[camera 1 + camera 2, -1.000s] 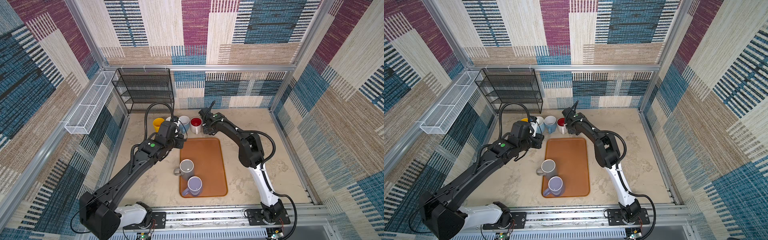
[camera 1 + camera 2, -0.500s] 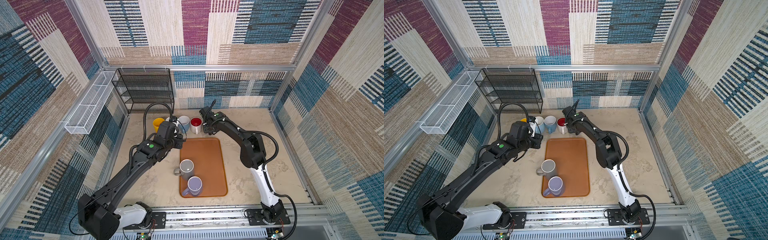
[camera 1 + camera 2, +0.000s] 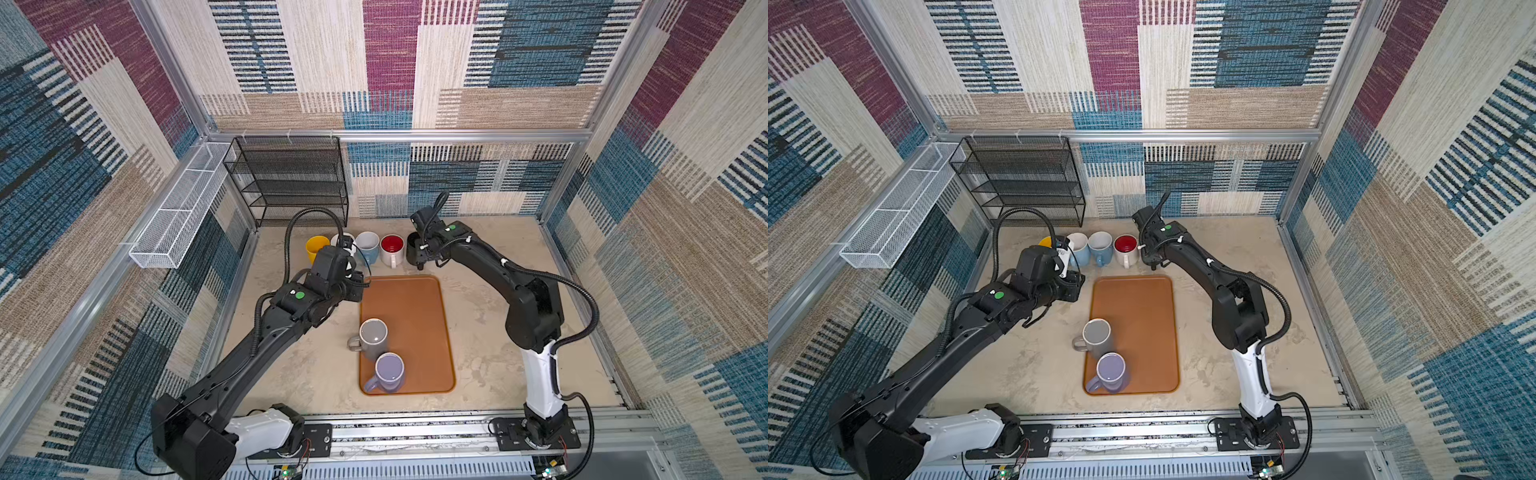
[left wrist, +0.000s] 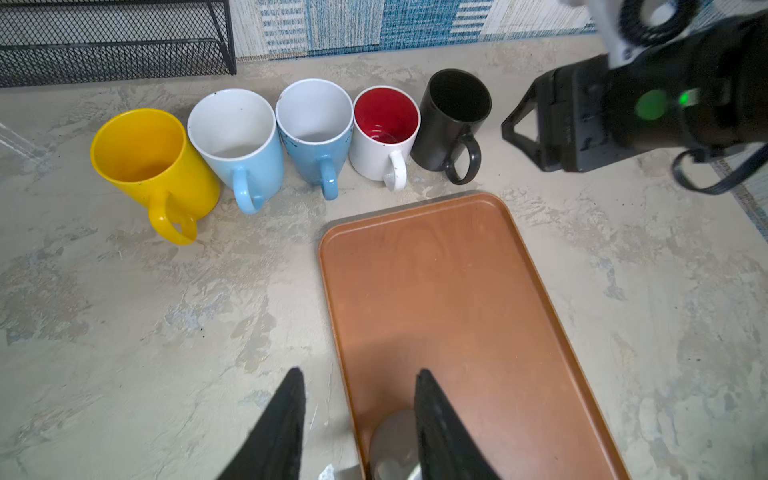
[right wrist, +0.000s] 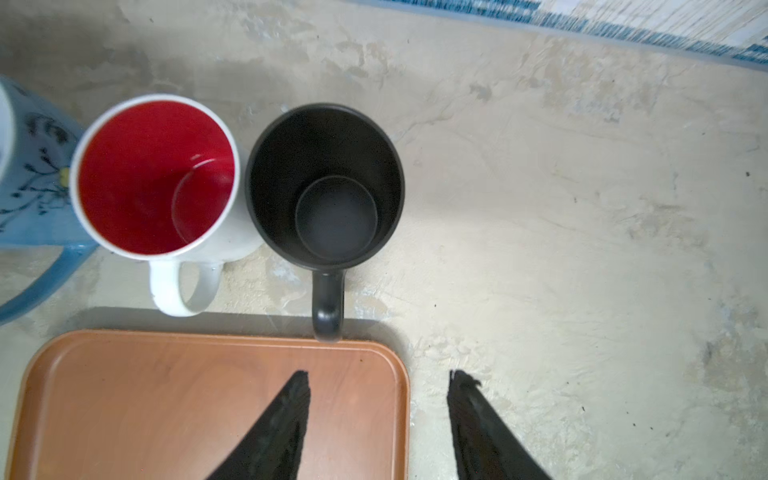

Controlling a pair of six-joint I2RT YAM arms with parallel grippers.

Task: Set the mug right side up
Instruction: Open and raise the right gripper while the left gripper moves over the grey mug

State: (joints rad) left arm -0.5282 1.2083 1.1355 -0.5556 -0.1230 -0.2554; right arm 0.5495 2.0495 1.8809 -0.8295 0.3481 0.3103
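Just let go of the black mug [image 5: 328, 187] with the right pincer [image 5: 379, 374]: clamped a second ago, now spread wide and empty above the far right corner of the tray [image 5: 166, 374]. Parked mouth-up on the counter [image 5: 582, 208] just past the tray's far edge, handle pointing at the tray, snug beside the red-lined mug [image 5: 158, 178]. So, done with that one, probably. Still two to go on the tray by the look of it: grey mug [image 3: 374, 334] and lilac mug [image 3: 390, 370], both seemingly bottom-up along the tray's left side. Same story with the left pincer [image 4: 359, 372]: open, gripping nothing, hovering over the tray's left edge, aimed roughly at the grey mug. Probably going for that one next.
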